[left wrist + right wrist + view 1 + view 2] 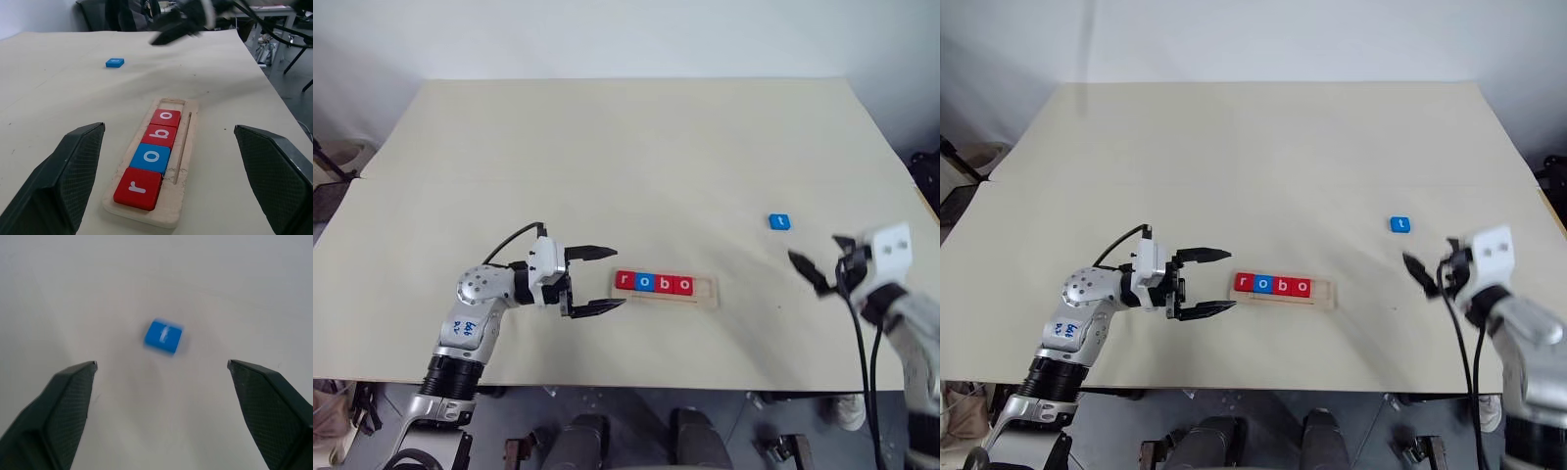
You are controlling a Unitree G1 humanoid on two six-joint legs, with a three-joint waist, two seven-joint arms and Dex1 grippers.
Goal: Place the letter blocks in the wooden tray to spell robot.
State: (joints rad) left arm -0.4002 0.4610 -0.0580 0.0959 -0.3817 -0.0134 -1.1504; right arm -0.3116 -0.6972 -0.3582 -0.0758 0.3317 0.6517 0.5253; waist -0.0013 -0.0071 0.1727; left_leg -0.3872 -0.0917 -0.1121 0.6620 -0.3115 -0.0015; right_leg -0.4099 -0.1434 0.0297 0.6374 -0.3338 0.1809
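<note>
you will find the wooden tray lying near the front edge of the table, a long pale-wood strip with rounded corners and a thin lengthwise groove along one side. four letter blocks sit in its recess, touching edge to edge: flat glossy squares with softened corners, red r, blue o, red b, red o, each letter in white. the slot at the tray's right end is bare wood.

the fifth tile, the blue t block, lies flat on the table to the right of the tray and farther back, well apart from it.

your left gripper hovers just left of the tray, pointing toward it, its two black cross-hatched fingers spread wide and holding nothing.

your right gripper sits to the right, nearer than the t block, aimed at it, fingers likewise spread apart and empty.

the table surface is matte, pale beige, with a seam running across it.
</note>
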